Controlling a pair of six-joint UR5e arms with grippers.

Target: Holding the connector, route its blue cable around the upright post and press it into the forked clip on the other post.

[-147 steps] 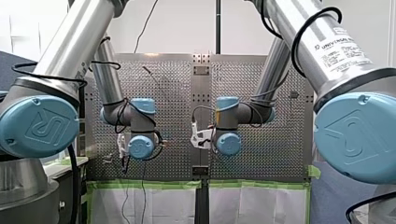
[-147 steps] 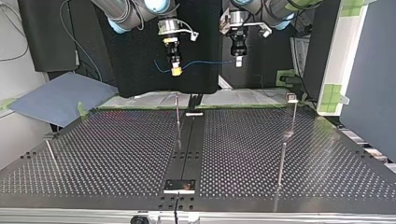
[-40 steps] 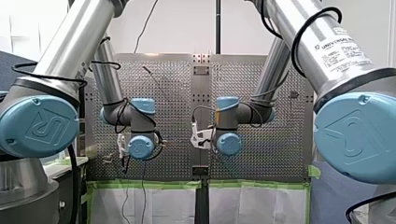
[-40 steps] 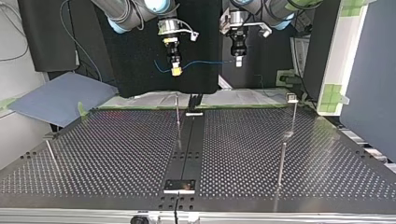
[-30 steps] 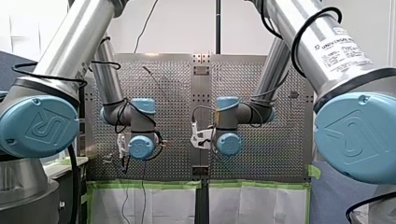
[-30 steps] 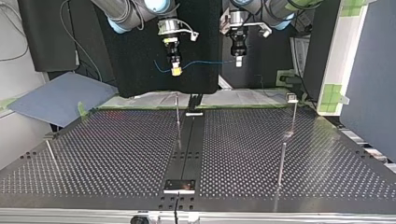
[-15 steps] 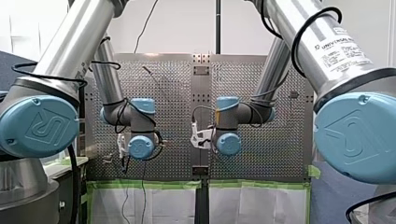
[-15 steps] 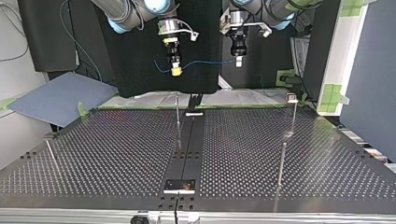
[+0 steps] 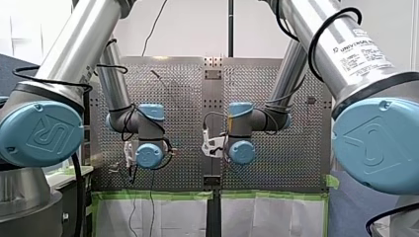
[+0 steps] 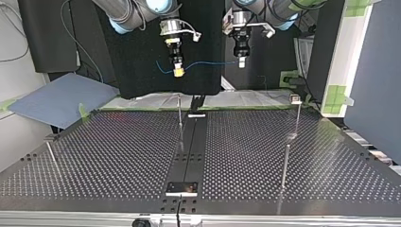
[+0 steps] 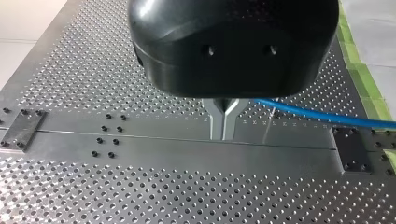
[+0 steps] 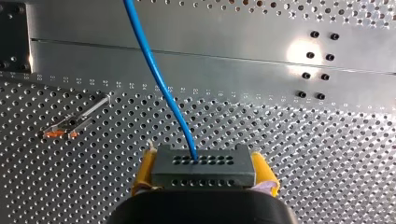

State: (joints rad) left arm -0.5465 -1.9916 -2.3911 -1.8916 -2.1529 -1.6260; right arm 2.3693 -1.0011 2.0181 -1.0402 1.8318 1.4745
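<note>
Connector (image 12: 203, 164) sat clamped between yellow pads of my right gripper (image 12: 204, 179); its blue cable (image 12: 156, 77) ran to my left gripper (image 11: 223, 123), metal fingers pinched shut on it.

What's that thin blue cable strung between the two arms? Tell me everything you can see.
The blue cable is thin and smooth. It hangs above the perforated table, stretched nearly level between the grippers. One end plugs into a dark connector with rows of holes, clamped by my right gripper between yellow pads; my left gripper pinches it further along.
</note>
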